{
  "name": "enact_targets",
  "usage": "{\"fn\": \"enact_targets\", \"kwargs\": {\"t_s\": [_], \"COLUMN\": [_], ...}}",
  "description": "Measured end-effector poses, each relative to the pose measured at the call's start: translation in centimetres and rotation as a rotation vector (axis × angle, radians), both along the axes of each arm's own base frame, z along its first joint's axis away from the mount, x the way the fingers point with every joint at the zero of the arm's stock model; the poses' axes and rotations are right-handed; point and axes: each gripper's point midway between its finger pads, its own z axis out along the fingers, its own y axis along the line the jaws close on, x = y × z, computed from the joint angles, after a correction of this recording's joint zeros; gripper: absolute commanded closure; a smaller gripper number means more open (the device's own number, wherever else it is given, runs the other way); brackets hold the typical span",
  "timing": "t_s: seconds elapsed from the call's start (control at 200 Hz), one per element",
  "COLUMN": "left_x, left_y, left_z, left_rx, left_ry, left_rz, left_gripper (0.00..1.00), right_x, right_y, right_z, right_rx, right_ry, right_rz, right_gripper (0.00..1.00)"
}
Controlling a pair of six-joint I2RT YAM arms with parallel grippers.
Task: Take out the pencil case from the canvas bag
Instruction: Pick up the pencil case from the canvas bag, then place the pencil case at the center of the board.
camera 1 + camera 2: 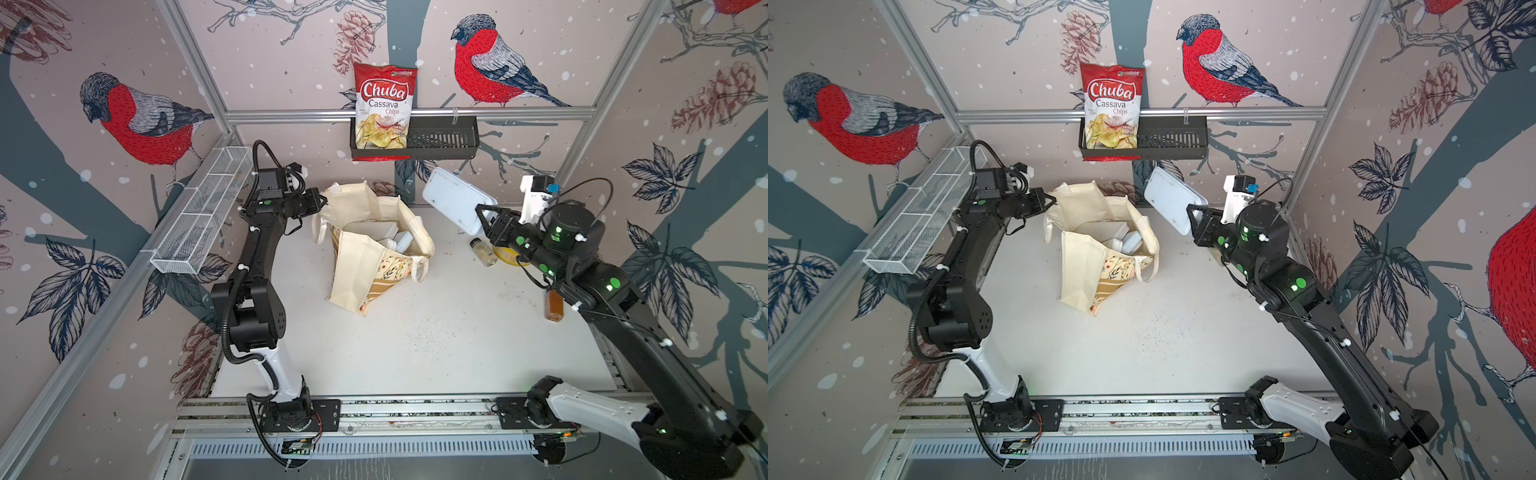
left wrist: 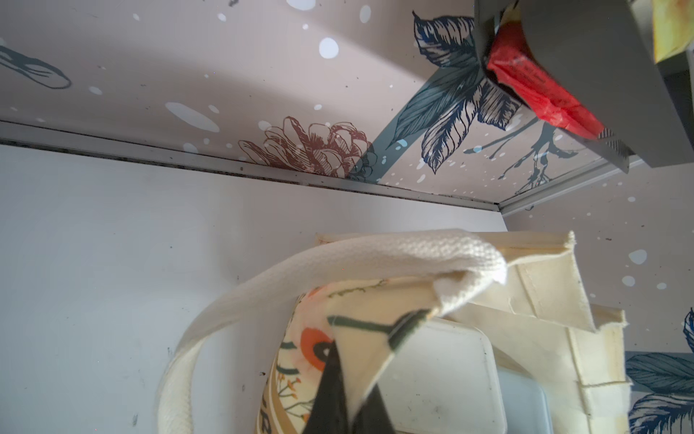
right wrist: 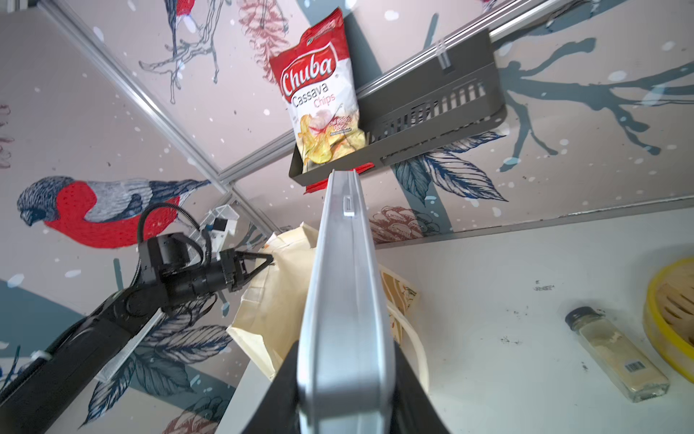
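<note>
Left jaws closed, pinching rim of cream floral-print canvas bag (image 1: 357, 270). Right jaws clamped on flat white hard-shell pencil case (image 1: 453, 197), held aloft, clear of the bag.

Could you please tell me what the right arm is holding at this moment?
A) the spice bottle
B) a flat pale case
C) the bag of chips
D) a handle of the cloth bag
B: the right fingers are shut on the pencil case, which hangs in the air outside the canvas bag.
</note>
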Motion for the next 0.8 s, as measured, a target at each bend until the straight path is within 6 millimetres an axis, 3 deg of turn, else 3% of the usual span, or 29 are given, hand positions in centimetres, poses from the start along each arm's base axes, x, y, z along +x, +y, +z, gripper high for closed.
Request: {"fn": "enact_targets", "kwargs": {"t_s": [0.145, 0.305, 0.58, 0.8], "left_x": [-0.8, -0.9, -0.4, -0.1], "left_y": [2.2, 3.2, 3.5, 3.6], "left_z": [0.0, -0.2, -0.9, -1.1], "left_rx": [-0.006, -0.036, -0.071, -0.08], "left_ry": [-0.014, -0.015, -0.018, -0.023], "left_rz": [0.052, 0.072, 0.068, 0.07], "left_gripper": [1.0, 1.0, 1.0, 1.0], "right_x": [-0.4, 0.2, 1.9, 3.3], "right_y": [-1.7, -2.4, -0.6, 1.4], "right_z": [-1.6, -5.8, -14.3, -19.6], "right_rx": [0.062, 0.101, 0.174, 0.25], "right_ry": [0.02, 0.094, 0.24, 0.337], "right_rz": [-0.073, -0.14, -0.186, -0.212], "right_gripper": [1.0, 1.0, 1.0, 1.0]}}
